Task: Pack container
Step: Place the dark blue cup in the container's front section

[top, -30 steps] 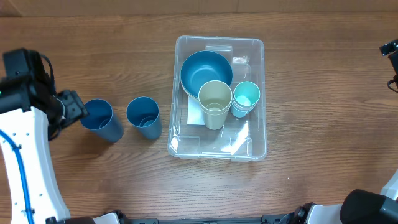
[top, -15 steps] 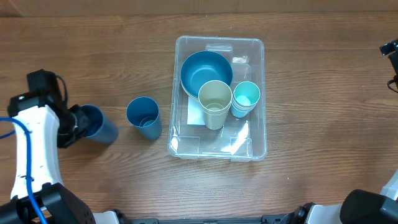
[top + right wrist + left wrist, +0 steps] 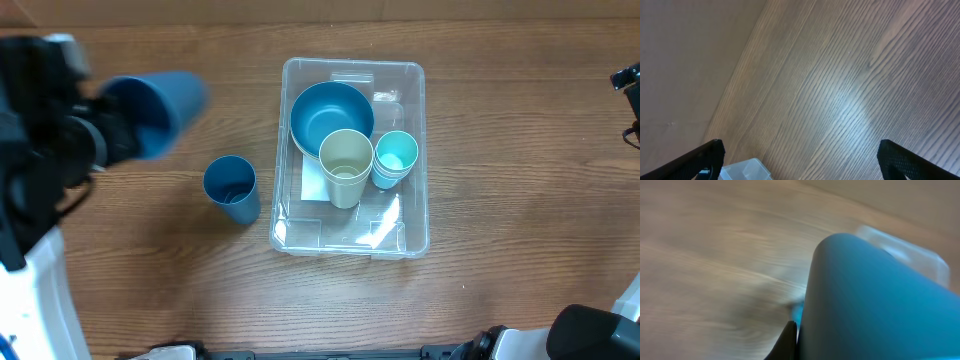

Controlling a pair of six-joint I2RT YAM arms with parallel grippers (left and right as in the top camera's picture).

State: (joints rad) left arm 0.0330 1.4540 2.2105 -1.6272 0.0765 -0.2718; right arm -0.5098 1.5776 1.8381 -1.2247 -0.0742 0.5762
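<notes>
The clear container [image 3: 352, 64] stands mid-table. It holds a blue bowl [image 3: 331, 113], a cream cup [image 3: 346, 166] and stacked pale teal cups [image 3: 396, 157]. My left gripper [image 3: 112, 135] is raised high over the left side of the table. It is shut on the rim of a dark blue cup [image 3: 160, 108], which lies tilted with its base toward the container. That cup [image 3: 880, 300] fills the blurred left wrist view, and one finger [image 3: 790, 341] presses its wall. A second dark blue cup [image 3: 231, 188] stands upright left of the container. My right gripper [image 3: 800, 147] is open over bare wood.
A corner of the container [image 3: 744, 171] shows at the bottom of the right wrist view. Part of the right arm [image 3: 627, 82] shows at the right edge of the overhead view. The wooden tabletop [image 3: 520, 200] stretches right of the container.
My left gripper closed on the leftmost blue cup and lifted it off the table, up and back, tilting it. The right arm and the other things stayed still.
</notes>
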